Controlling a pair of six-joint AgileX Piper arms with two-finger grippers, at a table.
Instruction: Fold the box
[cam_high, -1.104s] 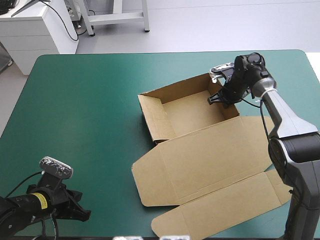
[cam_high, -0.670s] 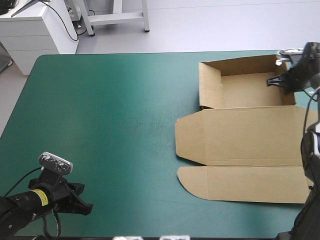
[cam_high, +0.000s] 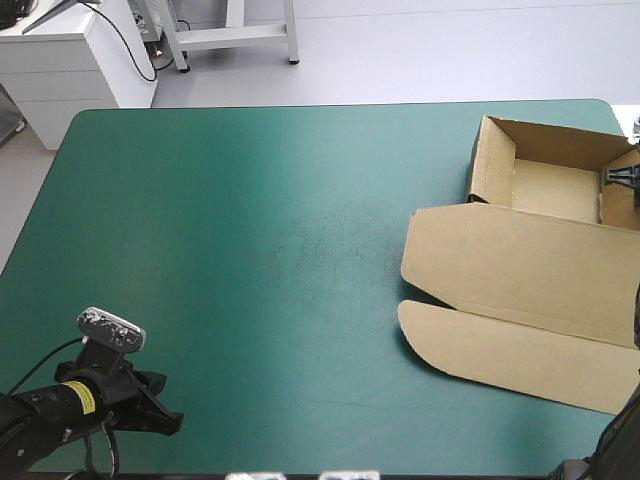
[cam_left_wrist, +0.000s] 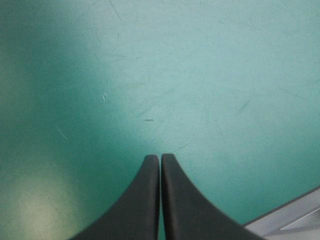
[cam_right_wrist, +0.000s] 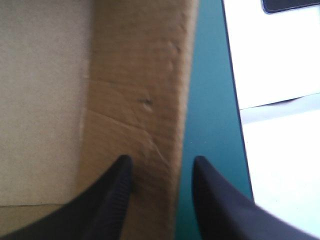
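One brown box (cam_high: 520, 270) is lying along the right edge of the desk (cam_high: 250, 250). Its tray, with raised walls, is sitting at the far right corner, and its lid is spreading flat toward the near edge. Of the two end effectors, the right end effector (cam_high: 622, 178) is straddling the tray's right wall, one black finger reaching inside the tray and the other outside. The left end effector (cam_high: 160, 420) is sitting fully closed, gripping nothing, at the near left corner.

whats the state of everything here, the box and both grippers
brown cardboard box: open tray, walls raised, lid lying flat on the teal-green table cover
left black-fingered gripper: shut, empty, over bare cover
right black-fingered gripper: partly open around the box's side wall
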